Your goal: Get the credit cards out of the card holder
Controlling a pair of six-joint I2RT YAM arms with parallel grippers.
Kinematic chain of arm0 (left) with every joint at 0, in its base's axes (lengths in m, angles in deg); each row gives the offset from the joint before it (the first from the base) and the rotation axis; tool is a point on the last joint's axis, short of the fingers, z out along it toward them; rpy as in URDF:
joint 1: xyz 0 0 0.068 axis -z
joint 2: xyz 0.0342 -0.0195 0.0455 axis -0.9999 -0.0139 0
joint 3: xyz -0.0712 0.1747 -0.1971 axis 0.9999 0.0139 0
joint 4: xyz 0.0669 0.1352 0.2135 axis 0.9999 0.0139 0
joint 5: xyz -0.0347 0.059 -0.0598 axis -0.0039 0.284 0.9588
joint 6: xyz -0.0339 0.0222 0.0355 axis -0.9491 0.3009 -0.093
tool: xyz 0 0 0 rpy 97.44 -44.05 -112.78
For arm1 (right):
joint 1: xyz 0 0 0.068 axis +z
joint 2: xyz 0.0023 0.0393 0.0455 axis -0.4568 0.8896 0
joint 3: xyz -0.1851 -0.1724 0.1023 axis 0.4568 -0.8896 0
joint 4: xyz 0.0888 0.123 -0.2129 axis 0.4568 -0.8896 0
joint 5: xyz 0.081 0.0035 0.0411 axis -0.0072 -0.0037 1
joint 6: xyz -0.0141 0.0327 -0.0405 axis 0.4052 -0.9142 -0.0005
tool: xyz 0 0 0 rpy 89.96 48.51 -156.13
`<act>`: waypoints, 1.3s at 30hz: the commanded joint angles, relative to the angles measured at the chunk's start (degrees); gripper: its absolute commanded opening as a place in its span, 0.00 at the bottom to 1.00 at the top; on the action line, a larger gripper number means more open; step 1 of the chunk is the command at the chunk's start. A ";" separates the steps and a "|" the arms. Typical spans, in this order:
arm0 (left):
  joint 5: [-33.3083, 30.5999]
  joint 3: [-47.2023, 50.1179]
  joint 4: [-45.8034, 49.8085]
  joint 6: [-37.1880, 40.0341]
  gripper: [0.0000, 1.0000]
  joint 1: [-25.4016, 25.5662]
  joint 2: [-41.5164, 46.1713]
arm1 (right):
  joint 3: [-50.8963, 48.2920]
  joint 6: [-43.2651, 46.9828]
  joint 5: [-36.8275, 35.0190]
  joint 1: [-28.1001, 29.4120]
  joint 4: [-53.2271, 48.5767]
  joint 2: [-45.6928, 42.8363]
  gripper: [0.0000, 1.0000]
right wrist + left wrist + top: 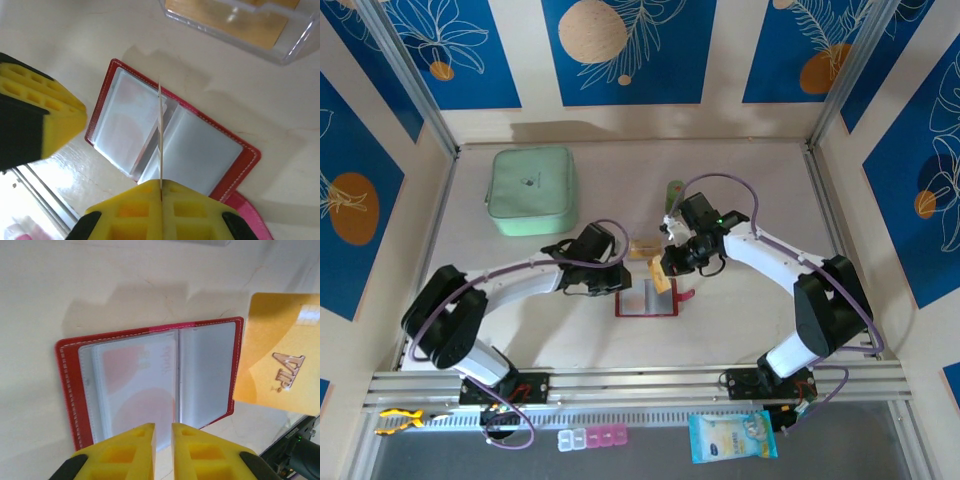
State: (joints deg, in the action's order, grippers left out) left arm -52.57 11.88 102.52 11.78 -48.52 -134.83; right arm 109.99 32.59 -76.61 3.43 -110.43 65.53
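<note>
Biggest thing first: the pale surface [740, 200], with a mint-green pouch [532, 190] sitting at its far left, well apart from the action.

In the middle, between the two arms, we've got the red card holder [647, 302]. It's lying flat and wide open, with the cloudy clear pockets facing up.

The left pincer [163, 437] hangs right over the holder's far left corner. Its yellow fingers are spread just a crack and there's nothing between them.

The right pincer [161, 187] is pressed together on a gold credit card [280, 350] with "VIP" on it. The card is held up on edge, out of the pockets, over the holder's right half.

Just beyond the holder there's a clear box [240, 22] with more gold cards inside.

We can see a second card [135, 385] with reddish blobs through the holder's left pocket.

Smallest bit is the little red strap tab [250, 220] poking out at the holder's right corner.
</note>
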 commanded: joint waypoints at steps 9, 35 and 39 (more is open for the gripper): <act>-2.62 5.37 0.60 0.03 0.20 -2.92 7.28 | 12.21 39.27 -9.20 -0.11 -9.86 3.46 0.00; -2.50 10.08 1.62 0.19 0.21 -6.71 12.55 | 45.33 59.46 -13.45 1.60 -23.99 30.12 0.01; -2.48 10.82 1.76 0.25 0.21 -7.32 13.28 | 46.39 59.62 -13.67 1.92 -24.41 31.88 0.02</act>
State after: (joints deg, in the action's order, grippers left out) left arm -54.87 21.65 102.74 11.78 -54.88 -123.05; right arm 154.58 90.77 -90.19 4.92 -132.55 96.41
